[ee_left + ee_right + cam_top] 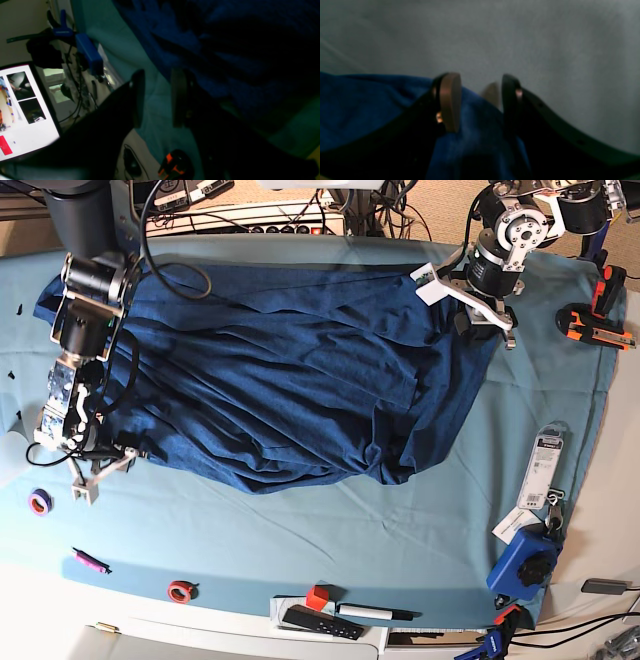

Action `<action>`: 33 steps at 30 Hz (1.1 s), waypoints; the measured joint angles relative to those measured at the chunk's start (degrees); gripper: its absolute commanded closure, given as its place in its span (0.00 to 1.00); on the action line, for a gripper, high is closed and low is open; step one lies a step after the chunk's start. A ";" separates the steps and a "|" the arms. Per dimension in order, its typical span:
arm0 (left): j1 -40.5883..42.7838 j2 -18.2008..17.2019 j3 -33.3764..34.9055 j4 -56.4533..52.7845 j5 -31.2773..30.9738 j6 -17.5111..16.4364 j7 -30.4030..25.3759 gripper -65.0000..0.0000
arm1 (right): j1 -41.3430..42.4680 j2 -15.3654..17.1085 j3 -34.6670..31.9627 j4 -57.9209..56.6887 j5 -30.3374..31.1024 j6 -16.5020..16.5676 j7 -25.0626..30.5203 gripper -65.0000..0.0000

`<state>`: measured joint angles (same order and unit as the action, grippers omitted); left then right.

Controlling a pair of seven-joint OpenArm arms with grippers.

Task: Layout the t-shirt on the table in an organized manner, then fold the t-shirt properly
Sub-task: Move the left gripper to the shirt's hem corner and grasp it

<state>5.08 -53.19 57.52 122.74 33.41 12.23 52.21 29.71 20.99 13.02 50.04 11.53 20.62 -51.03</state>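
T-shirt (290,390): dark blue heathered knit, soft and creased in long folds. It lies spread across the far half of the table, its long axis running side to side in the base view. Which end is the collar cannot be told.

T-shirt edges: the near edge curves and bunches into a rumpled point toward the middle right; the far edge lies almost straight along the back of the table.

Right gripper (477,105): at the shirt's near corner on the base view's left. The jaws stand apart with a fold of blue cloth lying between them; one tan, rounded pad (450,100) rests against the fabric. Whether the pads pinch the cloth cannot be told.

Left gripper (156,100): at the shirt's far corner on the base view's right. The dark flat fingers stand apart, with teal cloth showing through the gap; the shirt's edge lies just beside one finger. Nothing held is visible.

Table (330,540): wide and flat under a light teal cloth, faintly wrinkled, with a white edge along the near side.

Around the rim: a red tape roll (180,590), a purple tape roll (39,502), a black remote (320,622), a marker (375,612), a blue clamp (525,565) and an orange-and-black tool (593,330), all clear of the shirt.
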 measured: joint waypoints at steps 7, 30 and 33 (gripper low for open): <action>-0.04 0.00 0.00 0.00 -0.04 0.02 -0.26 0.71 | -0.98 0.44 0.00 -0.76 0.48 2.25 1.84 0.76; -1.95 0.00 0.09 0.00 -0.48 -0.24 -0.59 0.71 | 2.49 1.53 0.04 -1.36 -9.77 -9.07 8.15 1.00; -7.08 0.52 -2.01 0.00 -4.26 -0.35 -0.85 0.71 | 2.49 1.55 0.04 -1.36 -9.77 -9.03 7.96 1.00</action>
<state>-2.00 -52.66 55.51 122.74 29.15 11.88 51.35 32.21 22.55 13.06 48.69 1.76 11.60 -43.07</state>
